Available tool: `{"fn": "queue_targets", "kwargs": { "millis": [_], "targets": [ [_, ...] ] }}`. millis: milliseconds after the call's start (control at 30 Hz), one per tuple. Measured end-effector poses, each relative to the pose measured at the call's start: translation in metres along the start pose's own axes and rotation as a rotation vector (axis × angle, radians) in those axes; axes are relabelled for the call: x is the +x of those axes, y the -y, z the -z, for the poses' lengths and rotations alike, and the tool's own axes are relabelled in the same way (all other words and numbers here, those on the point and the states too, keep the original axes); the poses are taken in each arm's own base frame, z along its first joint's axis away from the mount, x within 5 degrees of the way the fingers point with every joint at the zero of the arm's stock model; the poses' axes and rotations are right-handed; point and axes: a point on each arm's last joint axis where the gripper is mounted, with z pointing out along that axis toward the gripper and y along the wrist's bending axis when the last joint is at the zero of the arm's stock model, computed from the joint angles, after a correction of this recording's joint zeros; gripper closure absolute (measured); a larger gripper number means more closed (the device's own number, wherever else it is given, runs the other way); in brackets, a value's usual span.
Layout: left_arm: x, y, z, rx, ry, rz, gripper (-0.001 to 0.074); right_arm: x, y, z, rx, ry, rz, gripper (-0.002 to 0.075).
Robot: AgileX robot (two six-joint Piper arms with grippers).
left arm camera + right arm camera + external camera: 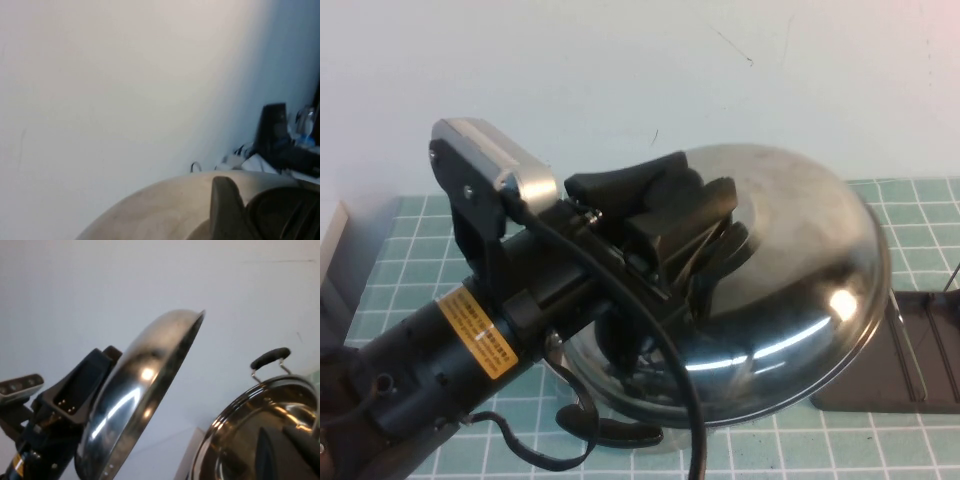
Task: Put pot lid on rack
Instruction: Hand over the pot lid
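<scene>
The pot lid [790, 260] is a shiny steel dome, held up off the table and tilted on edge. My left gripper [705, 225] is shut on its black knob at the centre. The lid's dome [165, 210] and one finger [225, 205] show in the left wrist view, and the right wrist view shows the lid [140, 390] edge-on. The dark grey rack [910, 350] lies on the table at the right, partly behind the lid's rim. My right gripper is out of the high view. In its wrist view it shows only as a dark shape [302, 440], close to the pot.
The steel pot [250, 440] with a black handle [270, 357] sits close to the right wrist camera. One of its handles [615, 432] shows below the lid in the high view. A green gridded mat [410, 250] covers the table. A white wall stands behind.
</scene>
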Motion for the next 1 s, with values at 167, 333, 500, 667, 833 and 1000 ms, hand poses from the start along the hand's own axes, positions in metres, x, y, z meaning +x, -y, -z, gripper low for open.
{"fn": "queue_targets", "kwargs": {
  "millis": [167, 333, 500, 667, 833, 1000],
  "targets": [
    [-0.012, 0.008, 0.001, 0.093, 0.134, 0.072, 0.0421, -0.013, -0.018, -0.014, -0.070, -0.095, 0.009, 0.0684],
    [-0.015, 0.009, 0.002, 0.122, 0.153, 0.237, 0.0421, -0.031, -0.040, -0.031, -0.156, -0.204, 0.008, 0.0440],
    [-0.015, 0.009, 0.002, 0.125, 0.154, 0.270, 0.0421, -0.052, -0.056, -0.049, -0.211, -0.270, -0.002, 0.0223],
    [-0.015, 0.009, 0.002, 0.126, 0.153, 0.271, 0.0421, -0.068, -0.065, -0.067, -0.264, -0.338, -0.015, 0.0186],
    [-0.014, 0.011, 0.002, 0.138, 0.142, 0.257, 0.0421, -0.080, -0.065, -0.084, -0.277, -0.374, -0.033, 0.0192],
    [-0.013, 0.012, 0.002, 0.150, 0.131, 0.236, 0.0421, -0.087, -0.061, -0.098, -0.281, -0.408, -0.059, 0.0224]
  ]
}}
